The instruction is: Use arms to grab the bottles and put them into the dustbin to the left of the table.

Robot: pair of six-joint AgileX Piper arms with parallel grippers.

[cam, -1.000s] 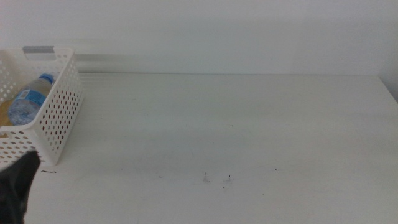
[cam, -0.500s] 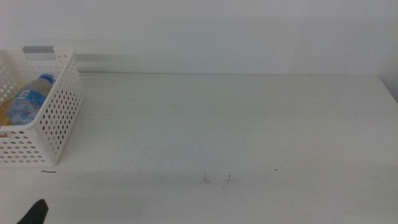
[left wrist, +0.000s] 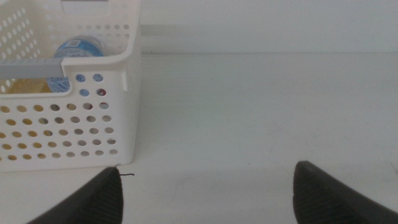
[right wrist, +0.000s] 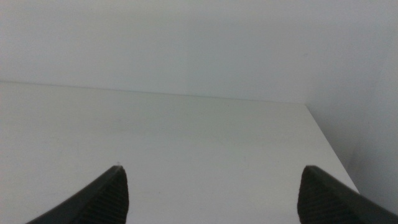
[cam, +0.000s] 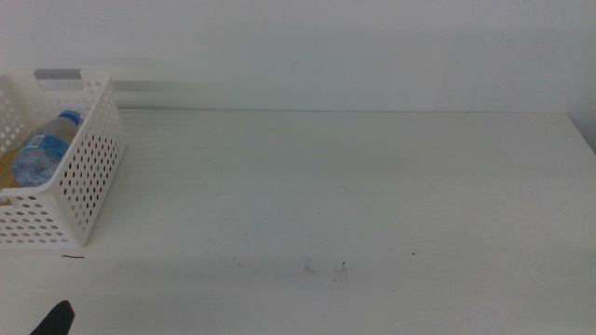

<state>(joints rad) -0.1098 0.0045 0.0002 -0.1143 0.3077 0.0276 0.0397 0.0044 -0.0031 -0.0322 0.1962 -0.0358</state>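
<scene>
The white perforated dustbin (cam: pixel 82 177) stands at the table's left edge. A clear water bottle with a blue cap (cam: pixel 45 149) lies inside it, over something yellow. In the left wrist view the dustbin (left wrist: pixel 118 93) fills the upper left, with the water bottle (left wrist: pixel 73 51) behind its grey rim strip and a bit of red showing through a hole. My left gripper (left wrist: pixel 205 193) is open and holds nothing; only a dark tip (cam: pixel 56 321) of it shows at the bottom left of the middle view. My right gripper (right wrist: pixel 211 193) is open over bare table, out of the middle view.
The white table (cam: pixel 354 186) has a few tiny dark specks (cam: pixel 326 268) near the front. A short dark mark (cam: pixel 72 257) lies just in front of the dustbin. The table's right edge (right wrist: pixel 329 149) shows in the right wrist view.
The left gripper has pulled back from beside the dustbin's front corner to the bottom edge of the middle view. The bottle in the dustbin has stayed put.
</scene>
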